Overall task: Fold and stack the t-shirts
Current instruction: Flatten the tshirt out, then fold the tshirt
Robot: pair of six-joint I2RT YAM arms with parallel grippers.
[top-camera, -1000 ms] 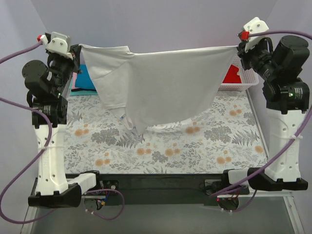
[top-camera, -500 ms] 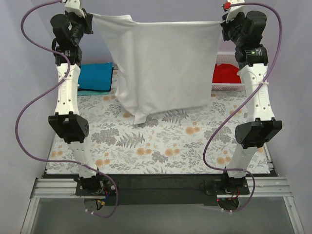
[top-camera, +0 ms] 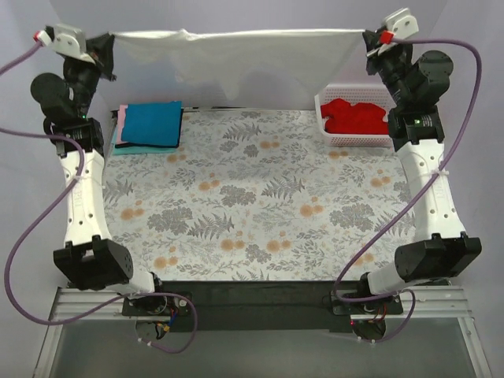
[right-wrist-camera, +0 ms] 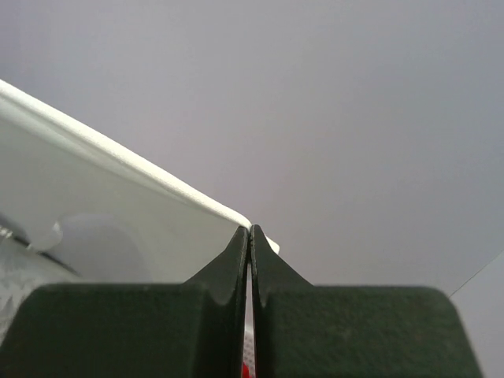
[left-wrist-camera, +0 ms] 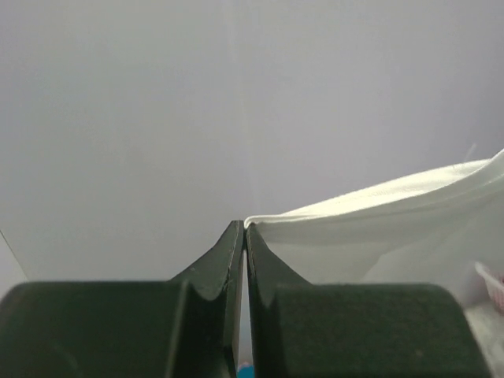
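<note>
The left gripper [top-camera: 110,41] and right gripper [top-camera: 367,38] pinch tight on corners of the white shirt [top-camera: 236,51]. It has moved back to 12 o'clock.

left gripper [left-wrist-camera: 242,230] jaws pressed together, dark fingers [left-wrist-camera: 209,272] fill bottom of frame, tips pointing up. corner of white t-shirt [left-wrist-camera: 378,224] pinched right at the tips, cloth runs off to the right and slightly upward to the frame edge, folded hem along its top, looser fabric hanging below. plain pale grey wall [left-wrist-camera: 157,110] behind, faint vertical seam above the tips. tiny blue sliver [left-wrist-camera: 244,370] at very bottom between the fingers, can't tell what
</note>
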